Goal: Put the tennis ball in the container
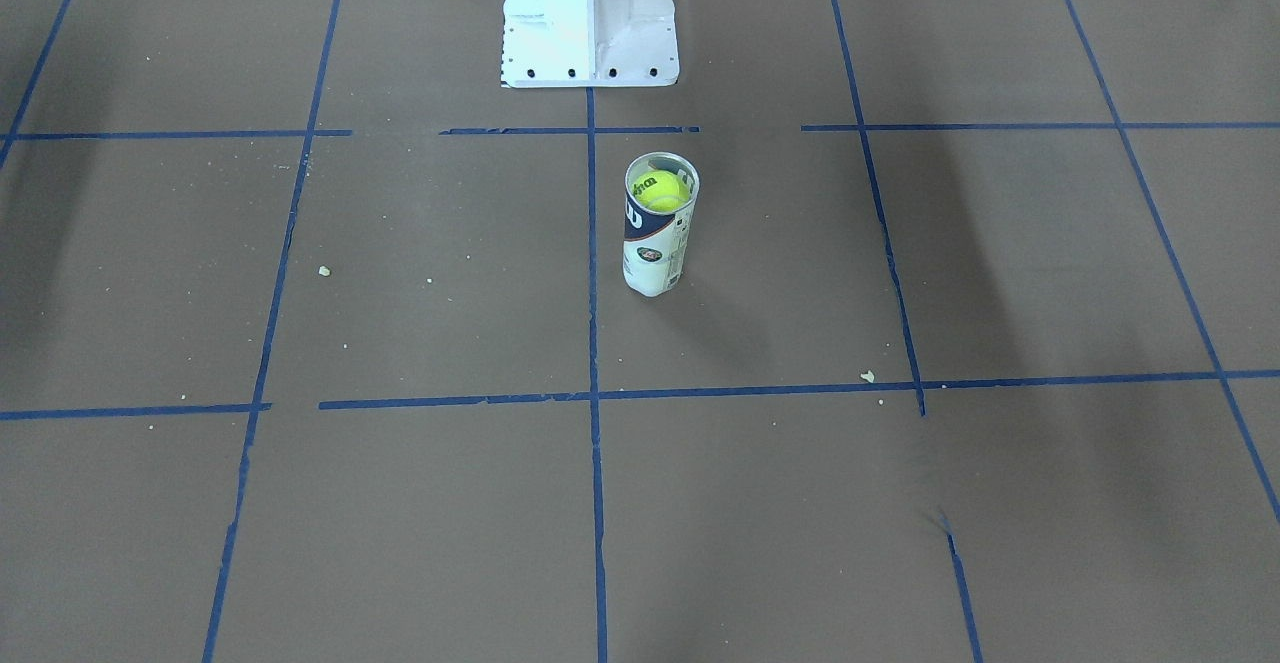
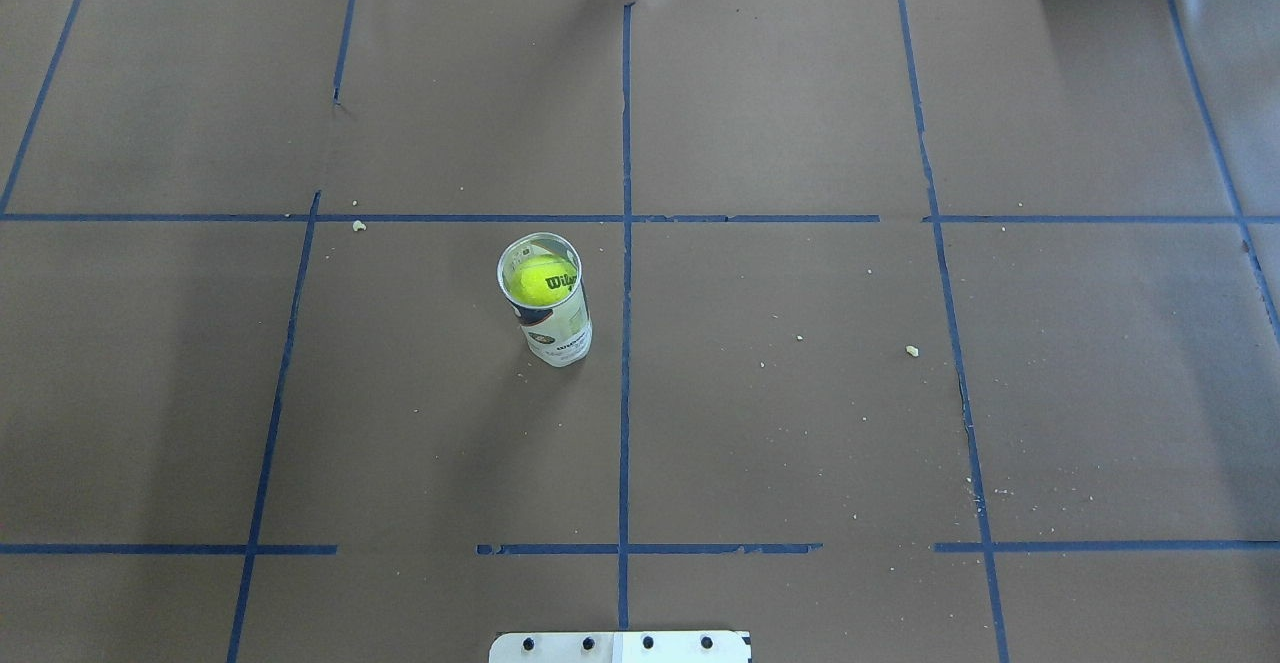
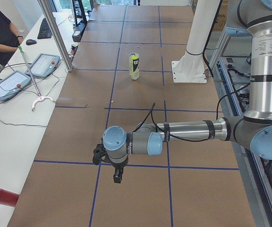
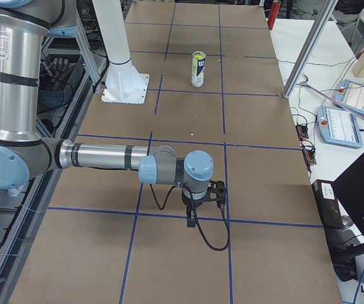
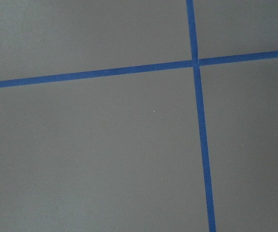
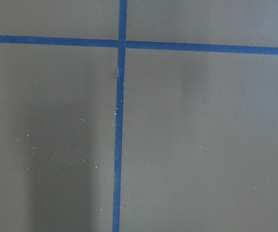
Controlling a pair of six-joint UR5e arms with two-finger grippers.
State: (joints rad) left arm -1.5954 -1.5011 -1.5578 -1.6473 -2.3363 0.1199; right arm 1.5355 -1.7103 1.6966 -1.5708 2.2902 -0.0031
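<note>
Yellow-green tennis ball [image 2: 541,280] sits in upright container [image 2: 562,335]; left end effector [image 3: 117,178], right end effector [image 4: 191,220]: cannot tell.

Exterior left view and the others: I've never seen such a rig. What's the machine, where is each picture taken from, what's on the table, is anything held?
The machine is two robot arms by a white pedestal at a brown-papered table with blue tape lines. Two pictures look down: one from behind the robot, one facing it. Two look along the table from its ends, showing the left arm near in one, the right arm in the other. Two come from wrist cameras: only paper and tape. The tennis ball sits inside the upright clear container. I see nothing held; left hand and right hand look too small to tell open from shut.
</note>
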